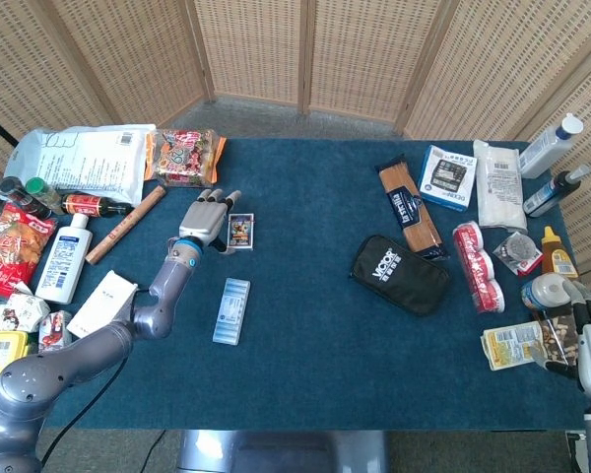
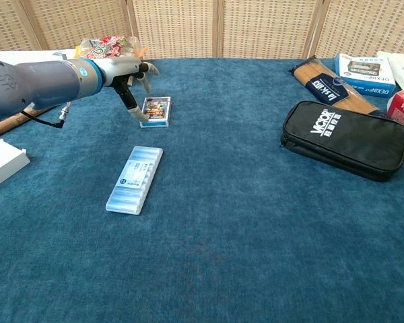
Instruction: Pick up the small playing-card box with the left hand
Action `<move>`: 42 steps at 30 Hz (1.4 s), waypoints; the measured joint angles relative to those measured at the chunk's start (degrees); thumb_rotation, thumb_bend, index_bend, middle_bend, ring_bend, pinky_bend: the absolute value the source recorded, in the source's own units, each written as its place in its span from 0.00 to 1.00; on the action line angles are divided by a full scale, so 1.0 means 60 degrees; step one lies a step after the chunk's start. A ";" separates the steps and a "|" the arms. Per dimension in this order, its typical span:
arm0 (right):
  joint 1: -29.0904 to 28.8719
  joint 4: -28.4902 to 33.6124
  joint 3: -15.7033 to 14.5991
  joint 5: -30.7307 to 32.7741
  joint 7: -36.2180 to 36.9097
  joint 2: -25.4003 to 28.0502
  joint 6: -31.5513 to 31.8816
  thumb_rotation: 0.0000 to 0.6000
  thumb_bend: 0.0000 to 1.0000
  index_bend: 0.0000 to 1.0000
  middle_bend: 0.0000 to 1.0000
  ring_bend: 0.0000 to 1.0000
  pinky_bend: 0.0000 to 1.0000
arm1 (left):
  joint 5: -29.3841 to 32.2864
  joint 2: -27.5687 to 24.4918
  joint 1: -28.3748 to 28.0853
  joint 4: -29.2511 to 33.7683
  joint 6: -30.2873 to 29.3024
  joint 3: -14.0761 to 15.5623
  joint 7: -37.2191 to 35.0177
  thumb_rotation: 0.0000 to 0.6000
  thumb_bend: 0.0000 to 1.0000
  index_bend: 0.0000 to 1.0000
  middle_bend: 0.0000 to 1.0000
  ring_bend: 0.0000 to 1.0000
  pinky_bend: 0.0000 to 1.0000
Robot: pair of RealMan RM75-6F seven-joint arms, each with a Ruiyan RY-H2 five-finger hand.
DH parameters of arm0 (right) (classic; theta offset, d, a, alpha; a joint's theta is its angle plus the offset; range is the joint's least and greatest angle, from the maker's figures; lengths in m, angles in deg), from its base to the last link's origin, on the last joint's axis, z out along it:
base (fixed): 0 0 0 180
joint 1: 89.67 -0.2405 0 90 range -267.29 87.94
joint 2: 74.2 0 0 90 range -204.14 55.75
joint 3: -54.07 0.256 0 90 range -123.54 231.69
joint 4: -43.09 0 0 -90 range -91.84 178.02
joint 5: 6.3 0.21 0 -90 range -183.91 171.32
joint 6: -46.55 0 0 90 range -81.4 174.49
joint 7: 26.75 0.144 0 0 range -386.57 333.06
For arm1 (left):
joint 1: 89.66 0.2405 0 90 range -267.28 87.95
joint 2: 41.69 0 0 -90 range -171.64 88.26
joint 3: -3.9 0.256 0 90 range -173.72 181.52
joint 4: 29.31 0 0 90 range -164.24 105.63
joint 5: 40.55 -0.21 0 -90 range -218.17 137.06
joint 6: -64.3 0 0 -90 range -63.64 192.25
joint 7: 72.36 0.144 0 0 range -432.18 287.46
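Flat lies the colourfully printed, white-edged playing-card box [image 2: 155, 111].

Head view looks steeply down over the whole table [image 1: 305, 325]; chest view sits low, close, sharing its middle.

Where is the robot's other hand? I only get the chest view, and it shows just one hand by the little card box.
Observer: The right hand is at the table's far right edge, next to a pale packet.
Operator: Is it holding something?
Observer: I cannot tell; something brown shows at its fingers, too blurred to name.
Operator: What is past the white box on my left?
Observer: A white bottle lies there, with a red snack bag beside it.
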 measured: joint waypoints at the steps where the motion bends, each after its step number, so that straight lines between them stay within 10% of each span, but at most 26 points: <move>1: 0.0000 -0.0003 0.0010 0.0002 0.0003 -0.0001 0.0001 1.00 0.11 0.00 0.00 0.00 0.00 | -0.0055 0.0039 -0.0017 -0.0063 0.0030 -0.0009 -0.0052 0.95 0.07 0.00 0.24 0.00 0.00; 20: 0.0174 -0.0141 0.0050 0.0012 0.0402 -0.0013 0.0079 1.00 0.11 0.00 0.00 0.00 0.00 | -0.0528 0.0801 -0.0346 -0.1246 0.0654 -0.0126 -0.0519 0.99 0.07 0.00 0.29 0.00 0.00; 29: 0.0276 -0.0171 0.0059 -0.0103 0.0678 0.0009 0.0203 1.00 0.12 0.00 0.00 0.00 0.00 | -0.0796 0.0988 -0.0313 -0.1396 0.0430 -0.0184 -0.0643 1.00 0.10 0.08 0.50 0.00 0.00; 42: 0.0326 -0.0305 0.0103 -0.0233 0.0916 -0.0093 0.0275 1.00 0.11 0.00 0.01 0.00 0.00 | -0.1206 0.0331 0.0101 -0.0280 -0.0299 -0.0440 -0.1197 1.00 0.14 0.16 0.58 0.03 0.00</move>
